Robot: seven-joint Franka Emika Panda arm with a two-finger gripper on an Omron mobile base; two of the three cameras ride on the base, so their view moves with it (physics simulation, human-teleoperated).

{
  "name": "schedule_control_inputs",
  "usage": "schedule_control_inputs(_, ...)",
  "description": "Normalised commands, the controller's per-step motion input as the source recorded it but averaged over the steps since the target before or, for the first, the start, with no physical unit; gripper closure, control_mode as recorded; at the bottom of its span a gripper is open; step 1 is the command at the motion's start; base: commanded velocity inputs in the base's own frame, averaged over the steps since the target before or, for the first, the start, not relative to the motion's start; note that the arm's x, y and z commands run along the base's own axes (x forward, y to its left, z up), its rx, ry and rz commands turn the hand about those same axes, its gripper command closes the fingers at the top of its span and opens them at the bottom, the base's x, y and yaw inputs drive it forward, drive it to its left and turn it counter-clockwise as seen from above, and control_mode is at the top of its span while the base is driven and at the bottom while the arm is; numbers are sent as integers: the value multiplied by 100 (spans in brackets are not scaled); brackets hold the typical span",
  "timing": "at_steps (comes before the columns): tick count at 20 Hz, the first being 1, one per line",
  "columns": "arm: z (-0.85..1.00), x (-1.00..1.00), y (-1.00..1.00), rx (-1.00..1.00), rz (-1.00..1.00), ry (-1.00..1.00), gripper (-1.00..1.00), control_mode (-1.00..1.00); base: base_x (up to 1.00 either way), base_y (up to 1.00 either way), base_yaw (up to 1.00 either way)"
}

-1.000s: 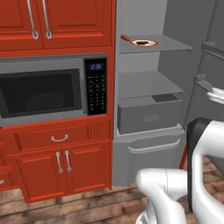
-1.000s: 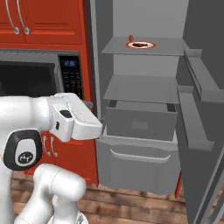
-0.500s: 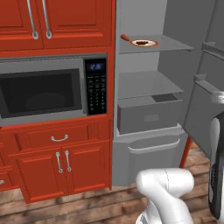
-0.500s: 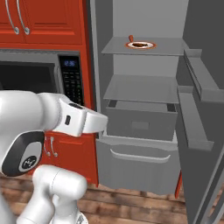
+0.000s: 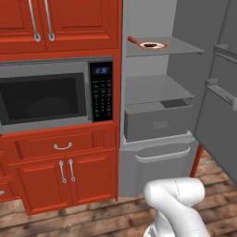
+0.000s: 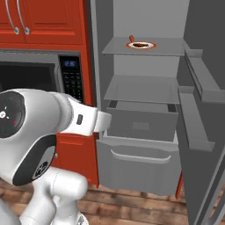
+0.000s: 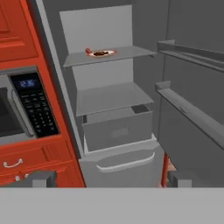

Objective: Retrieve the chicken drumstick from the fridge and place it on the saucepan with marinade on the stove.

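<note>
Fridge (image 5: 157,125) seen w/ door swung open. Chicken drumstick (image 5: 149,45) laid on plate (image 5: 159,46), top fridge shelf. Jaws spread wide, nothing held.

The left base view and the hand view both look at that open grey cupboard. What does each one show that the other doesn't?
The left base view takes in much more of the tall red cabinet doors above the microwave, the lower red doors and the wooden floor. The hand view alone has the gripper, its two dark tips standing wide apart and holding nothing. Both share the open fridge with its door swung right, the white orange-rimmed plate on the top shelf carrying the chicken drumstick, a short orange handle attached to the plate, and the grey drawer.
</note>
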Motion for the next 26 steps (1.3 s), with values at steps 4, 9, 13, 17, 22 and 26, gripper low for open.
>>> schedule_control_inputs(4,13,-30,23,0,2,6,-100,-100,0,0,0)
schedule_control_inputs(9,21,-20,39,-3,0,12,-100,-100,0,0,0)
schedule_control_inputs(13,26,-2,23,-2,0,15,-100,-100,0,0,0)
schedule_control_inputs(17,14,2,15,-2,0,18,-100,-100,0,0,0)
schedule_control_inputs(22,1,12,25,-1,4,20,-100,-100,0,0,0)
schedule_control_inputs(26,0,28,31,-1,10,17,-100,-100,0,0,0)
